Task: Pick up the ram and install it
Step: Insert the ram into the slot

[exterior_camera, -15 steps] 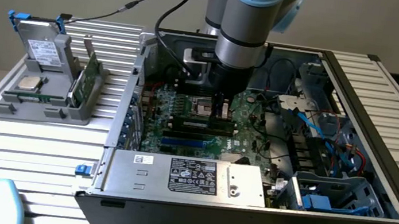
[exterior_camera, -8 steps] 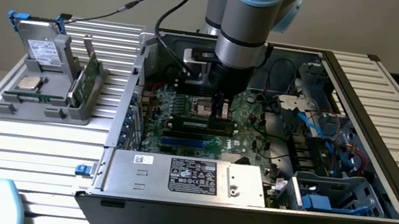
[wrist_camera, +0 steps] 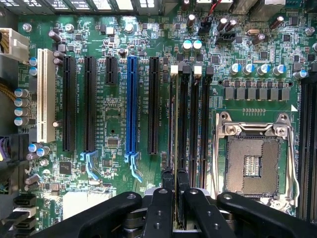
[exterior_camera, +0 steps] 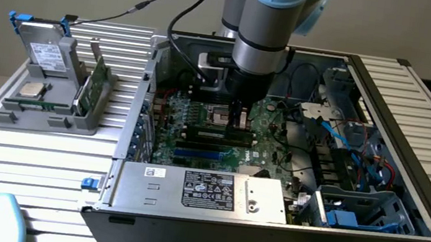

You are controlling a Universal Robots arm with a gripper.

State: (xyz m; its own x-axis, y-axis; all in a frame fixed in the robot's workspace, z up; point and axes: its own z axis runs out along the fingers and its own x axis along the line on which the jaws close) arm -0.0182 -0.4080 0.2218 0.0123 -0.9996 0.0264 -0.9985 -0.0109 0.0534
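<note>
My gripper point(exterior_camera: 238, 123) reaches down into the open computer case, just above the motherboard point(exterior_camera: 269, 128). In the wrist view its two black fingers point(wrist_camera: 167, 198) stand pressed close together at the gripper point(wrist_camera: 175, 182). Between them sits the ram point(wrist_camera: 173, 129), seen edge-on as a thin strip. It runs in line with the memory slot that has a white latch point(wrist_camera: 174, 70). More black memory slots point(wrist_camera: 195, 129) lie beside it, and the open processor socket point(wrist_camera: 252, 158) is close by. Whether the ram is seated in its slot I cannot tell.
Black and blue expansion slots point(wrist_camera: 131, 104) and capacitors cover the board. The power supply point(exterior_camera: 202, 191) lies along the case's near edge, and cables crowd the case toward the exterior view's right. Outside, at the exterior view's left, a grey holder point(exterior_camera: 42, 107) carries a green card point(exterior_camera: 98, 77) and a silver chip point(exterior_camera: 32, 89).
</note>
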